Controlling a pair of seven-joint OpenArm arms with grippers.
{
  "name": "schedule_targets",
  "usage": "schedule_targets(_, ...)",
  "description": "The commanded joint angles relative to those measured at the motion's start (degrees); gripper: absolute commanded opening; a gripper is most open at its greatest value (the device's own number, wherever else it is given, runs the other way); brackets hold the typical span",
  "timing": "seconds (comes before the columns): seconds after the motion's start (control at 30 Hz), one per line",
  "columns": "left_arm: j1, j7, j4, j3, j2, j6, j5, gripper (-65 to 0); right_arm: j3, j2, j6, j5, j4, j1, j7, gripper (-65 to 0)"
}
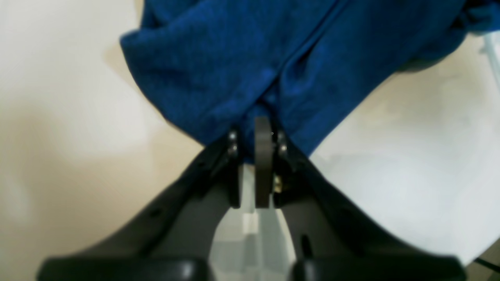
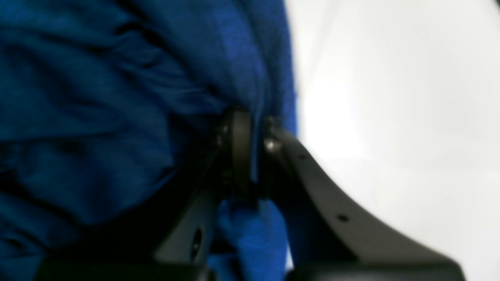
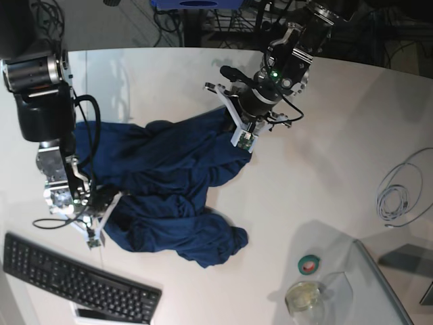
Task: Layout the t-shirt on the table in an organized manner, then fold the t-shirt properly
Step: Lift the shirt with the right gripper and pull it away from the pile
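Observation:
The navy-blue t-shirt lies crumpled across the white table. My left gripper, on the right of the base view, is shut on the shirt's far edge; in the left wrist view the gripper pinches a point of the cloth that spreads away from it. My right gripper is at the shirt's left near edge. In the right wrist view that gripper is shut on a fold of the t-shirt, with cloth bunched between and below the fingers.
A black keyboard lies at the near left corner. A green tape roll and a clear round container sit near the front right. A coiled white cable lies at the right edge. More cables hang behind the table's far edge.

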Motion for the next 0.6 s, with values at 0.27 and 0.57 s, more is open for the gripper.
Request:
schedule_targets(0.27, 2.9, -1.1, 2.1, -9.8, -0.4, 0.4, 0.0, -60.9, 6.7, 5.1, -0.1, 0.1, 6.1, 1.1, -1.8, -65.0)
schedule_targets(0.57, 4.5, -1.0, 9.7, -11.4, -0.4, 0.3, 0.3, -60.9, 6.8, 9.3, -0.6, 0.1, 6.1, -0.5, -1.9, -65.0)
